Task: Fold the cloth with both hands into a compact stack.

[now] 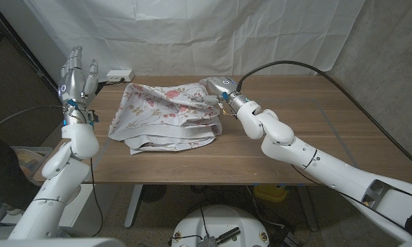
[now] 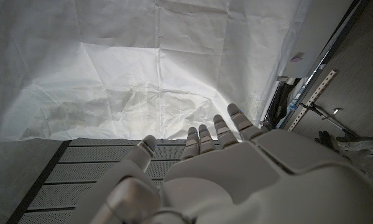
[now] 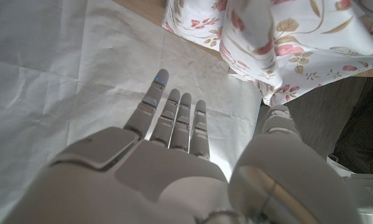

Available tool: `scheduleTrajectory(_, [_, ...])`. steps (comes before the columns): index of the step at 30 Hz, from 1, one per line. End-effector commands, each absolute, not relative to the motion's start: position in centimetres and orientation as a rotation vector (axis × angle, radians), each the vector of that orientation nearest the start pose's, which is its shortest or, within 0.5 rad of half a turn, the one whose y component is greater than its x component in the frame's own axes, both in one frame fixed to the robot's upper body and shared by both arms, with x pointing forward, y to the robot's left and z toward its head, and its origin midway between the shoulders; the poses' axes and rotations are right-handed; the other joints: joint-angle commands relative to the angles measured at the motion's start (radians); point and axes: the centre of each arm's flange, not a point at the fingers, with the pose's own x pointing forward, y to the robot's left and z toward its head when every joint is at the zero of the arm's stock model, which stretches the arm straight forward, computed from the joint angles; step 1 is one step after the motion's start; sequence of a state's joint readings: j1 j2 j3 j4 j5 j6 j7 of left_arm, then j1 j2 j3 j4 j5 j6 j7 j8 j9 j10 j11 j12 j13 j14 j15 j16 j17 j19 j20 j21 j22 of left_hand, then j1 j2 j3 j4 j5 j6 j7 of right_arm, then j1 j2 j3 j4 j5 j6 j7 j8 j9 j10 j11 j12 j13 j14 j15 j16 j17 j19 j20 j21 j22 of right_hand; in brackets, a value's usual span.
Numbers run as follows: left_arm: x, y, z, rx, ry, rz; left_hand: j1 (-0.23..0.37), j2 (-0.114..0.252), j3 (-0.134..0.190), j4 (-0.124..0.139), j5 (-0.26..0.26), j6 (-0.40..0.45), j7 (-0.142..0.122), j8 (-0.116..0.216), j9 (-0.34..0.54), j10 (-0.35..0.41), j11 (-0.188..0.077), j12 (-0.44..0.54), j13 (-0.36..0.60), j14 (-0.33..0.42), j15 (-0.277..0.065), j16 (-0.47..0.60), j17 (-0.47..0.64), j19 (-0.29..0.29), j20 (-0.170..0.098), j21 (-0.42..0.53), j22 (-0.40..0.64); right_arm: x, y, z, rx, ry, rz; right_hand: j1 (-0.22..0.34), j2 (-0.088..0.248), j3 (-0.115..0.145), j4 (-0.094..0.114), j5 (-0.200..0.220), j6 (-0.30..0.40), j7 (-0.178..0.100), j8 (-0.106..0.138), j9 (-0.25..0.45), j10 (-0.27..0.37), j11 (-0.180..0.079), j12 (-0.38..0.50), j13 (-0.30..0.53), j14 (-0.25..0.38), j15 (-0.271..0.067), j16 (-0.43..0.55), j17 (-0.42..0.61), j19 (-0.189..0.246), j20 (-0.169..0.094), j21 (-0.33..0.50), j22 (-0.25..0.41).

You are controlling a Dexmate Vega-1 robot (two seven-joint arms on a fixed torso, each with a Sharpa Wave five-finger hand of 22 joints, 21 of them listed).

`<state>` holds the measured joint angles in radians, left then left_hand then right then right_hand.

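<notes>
A white cloth (image 1: 166,113) with a pink flower print lies loosely bunched in a few layers on the left half of the wooden table (image 1: 309,113). My right hand (image 1: 217,93) is at the cloth's far right corner, fingers reaching towards its edge. In the right wrist view this hand (image 3: 174,155) has straight fingers and the thumb apart, nothing held, with the cloth (image 3: 286,37) just beyond the fingertips. My left hand (image 1: 78,77) is raised in the air off the table's left side, fingers up and spread. The left wrist view shows it (image 2: 236,174) empty against the white backdrop.
A small white box (image 1: 120,74) sits at the table's far left corner. A white sheet (image 1: 192,34) hangs behind the table. The table's right half is bare wood. A black cable (image 1: 295,65) arcs over the right arm.
</notes>
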<state>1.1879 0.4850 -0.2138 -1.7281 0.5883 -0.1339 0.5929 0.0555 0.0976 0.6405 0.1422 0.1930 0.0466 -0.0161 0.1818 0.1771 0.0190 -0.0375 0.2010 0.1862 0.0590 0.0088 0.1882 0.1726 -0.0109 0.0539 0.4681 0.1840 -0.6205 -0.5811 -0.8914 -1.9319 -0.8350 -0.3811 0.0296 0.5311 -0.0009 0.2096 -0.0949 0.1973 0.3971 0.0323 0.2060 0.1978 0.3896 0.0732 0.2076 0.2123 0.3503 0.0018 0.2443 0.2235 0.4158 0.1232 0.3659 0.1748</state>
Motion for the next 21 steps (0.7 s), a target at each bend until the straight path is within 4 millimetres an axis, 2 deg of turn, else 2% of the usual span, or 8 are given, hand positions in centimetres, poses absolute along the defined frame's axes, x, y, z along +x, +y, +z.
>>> scheduleTrajectory(1, [48.9,45.0,3.8,0.869,-0.924,0.885,0.002,0.054,0.007,0.003,0.004,0.008,0.003,0.003,0.000,0.007,-0.001,0.004,0.000,0.009,-0.001,-0.001,0.003,0.007,-0.002,-0.005,0.001,54.2,-4.3,3.8,-1.569,-0.815,0.037,-0.032,-0.008,-0.015,0.011,0.010,0.024,0.001,0.011,0.005,0.019,0.002,0.012,0.002,0.018,-0.011,0.014,0.008,0.004,0.003,-0.006,0.004])
scheduleTrajectory(5, [49.0,45.0,3.9,0.867,-0.924,0.880,0.002,0.054,0.008,0.004,0.004,0.009,0.003,0.003,0.000,0.007,-0.001,0.004,0.000,0.010,0.001,-0.001,0.003,0.006,-0.002,-0.006,0.001,54.3,-4.3,3.2,-1.606,-0.798,0.034,-0.019,-0.001,-0.010,0.005,0.017,0.028,-0.001,0.011,0.004,0.024,-0.002,0.013,0.003,0.033,-0.020,0.021,0.010,0.007,0.003,-0.008,0.004])
scheduleTrajectory(14, [49.6,44.7,4.3,0.868,-0.929,0.867,0.001,0.054,0.009,0.005,0.004,0.010,0.003,0.003,0.000,0.008,-0.002,0.004,0.000,0.010,-0.001,-0.001,0.003,0.003,-0.006,-0.009,0.002,54.6,-4.2,2.7,-1.686,-0.760,0.023,0.089,0.006,0.022,-0.055,0.054,0.024,-0.018,0.007,0.003,0.021,-0.017,0.011,0.007,0.056,-0.056,0.033,0.016,0.010,0.006,-0.022,0.005])
scheduleTrajectory(16, [49.7,44.6,4.4,0.871,-0.930,0.867,0.001,0.054,0.009,0.005,0.004,0.011,0.004,0.004,0.000,0.008,-0.001,0.003,0.000,0.009,0.000,-0.001,0.003,0.003,-0.007,-0.009,0.002,54.6,-4.2,2.8,-1.693,-0.768,0.013,0.127,0.015,0.035,-0.068,0.067,0.031,-0.023,0.009,0.003,0.030,-0.021,0.015,0.010,0.078,-0.064,0.045,0.021,0.020,0.002,-0.023,0.006])
scheduleTrajectory(18, [49.8,44.6,4.4,0.871,-0.929,0.864,0.001,0.054,0.009,0.005,0.004,0.011,0.003,0.003,0.000,0.008,-0.001,0.003,0.000,0.010,0.000,-0.001,0.003,0.003,-0.007,-0.009,0.002,54.4,-4.1,2.8,-1.686,-0.790,-0.013,0.174,0.028,0.050,-0.075,0.084,0.081,-0.039,0.025,0.003,0.081,-0.026,0.036,0.015,0.126,-0.084,0.072,0.034,0.047,-0.009,-0.020,0.006])
scheduleTrajectory(19, [49.8,44.6,4.4,0.871,-0.928,0.863,0.001,0.054,0.009,0.006,0.004,0.009,0.004,0.003,0.000,0.008,-0.002,0.003,0.000,0.010,-0.001,-0.001,0.003,0.004,-0.008,-0.009,0.002,54.3,-4.1,2.9,-1.684,-0.807,-0.026,0.232,0.055,0.075,-0.079,0.097,0.132,-0.043,0.041,0.003,0.116,-0.040,0.050,0.019,0.170,-0.099,0.099,0.049,0.070,-0.019,-0.019,0.007])
scheduleTrajectory(20, [49.9,44.6,4.4,0.870,-0.927,0.862,0.001,0.054,0.009,0.006,0.004,0.009,0.005,0.003,0.000,0.008,-0.002,0.003,0.000,0.010,-0.001,-0.001,0.003,0.003,-0.008,-0.010,0.002,54.3,-4.0,2.9,-1.670,-0.828,-0.033,0.259,0.061,0.081,-0.076,0.099,0.192,-0.057,0.059,0.004,0.171,-0.042,0.071,0.023,0.216,-0.114,0.127,0.065,0.095,-0.030,-0.014,0.008])
scheduleTrajectory(21, [49.9,44.6,4.4,0.871,-0.927,0.859,0.001,0.053,0.009,0.006,0.004,0.009,0.006,0.003,0.000,0.008,-0.001,0.003,0.000,0.010,-0.001,-0.002,0.003,0.003,-0.008,-0.010,0.002,54.1,-4.0,2.9,-1.649,-0.854,-0.048,0.298,0.085,0.097,-0.076,0.102,0.267,-0.074,0.084,0.005,0.229,-0.052,0.095,0.028,0.265,-0.129,0.158,0.084,0.120,-0.042,-0.008,0.009])
